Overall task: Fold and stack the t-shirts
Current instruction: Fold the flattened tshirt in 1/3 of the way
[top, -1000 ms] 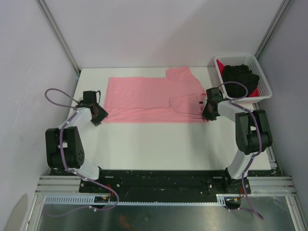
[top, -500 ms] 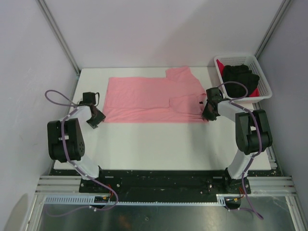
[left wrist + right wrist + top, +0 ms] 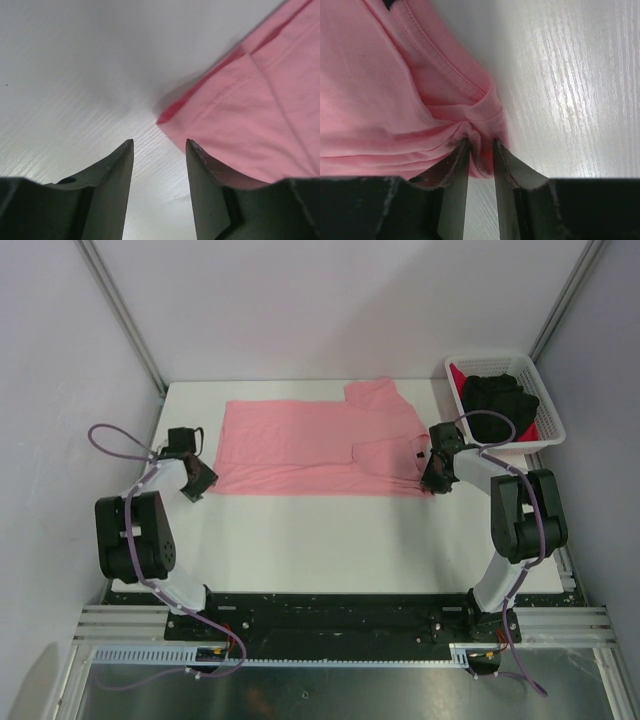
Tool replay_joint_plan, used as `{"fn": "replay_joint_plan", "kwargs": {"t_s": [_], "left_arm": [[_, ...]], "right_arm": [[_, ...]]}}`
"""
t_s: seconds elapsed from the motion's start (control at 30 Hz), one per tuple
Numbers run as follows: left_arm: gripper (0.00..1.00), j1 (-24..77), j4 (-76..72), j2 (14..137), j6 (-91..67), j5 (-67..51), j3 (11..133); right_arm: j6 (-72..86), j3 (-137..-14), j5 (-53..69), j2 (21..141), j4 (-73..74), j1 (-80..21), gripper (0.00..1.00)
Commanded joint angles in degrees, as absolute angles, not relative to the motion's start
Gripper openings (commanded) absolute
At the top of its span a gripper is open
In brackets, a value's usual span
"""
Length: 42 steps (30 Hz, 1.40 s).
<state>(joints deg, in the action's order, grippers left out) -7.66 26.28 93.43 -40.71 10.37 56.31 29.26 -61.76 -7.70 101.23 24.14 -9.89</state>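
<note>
salmon-pink t-shirt (image 3: 320, 445) lies spread flat on the far half of the table (image 3: 300, 540), with some cloth doubled over near the right end. black t-shirt (image 3: 500, 398) and red t-shirt (image 3: 548, 426) sit heaped in the white lattice basket (image 3: 497, 361) at the far right corner, not yet handled.

my right gripper (image 3: 480, 145) is low at the shirt's near right corner, fingers slightly apart around a bunched pleat of pink cloth. my left gripper (image 3: 159, 145) sits at the near left corner, fingers apart, nothing between them. my guess is that a hold on both near corners would let me lift that edge evenly for a fold.

the top view gives the layout only, and both grippers read as dark blobs at the corners. the right wrist view shows the parted fingers and wrinkles. the left wrist view shows the corner tip just ahead of the gap, slightly raised and shadowed.
</note>
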Motion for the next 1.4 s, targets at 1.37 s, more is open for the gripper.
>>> {"fn": "replay_joint_plan", "kwargs": {"t_s": [1.37], "left_arm": [[0.39,-7.93,25.69,101.09,-42.28,13.11,60.71]], "right_arm": [[28.23,-62.14,-7.19,103.85,24.28,-9.49,0.42]]}}
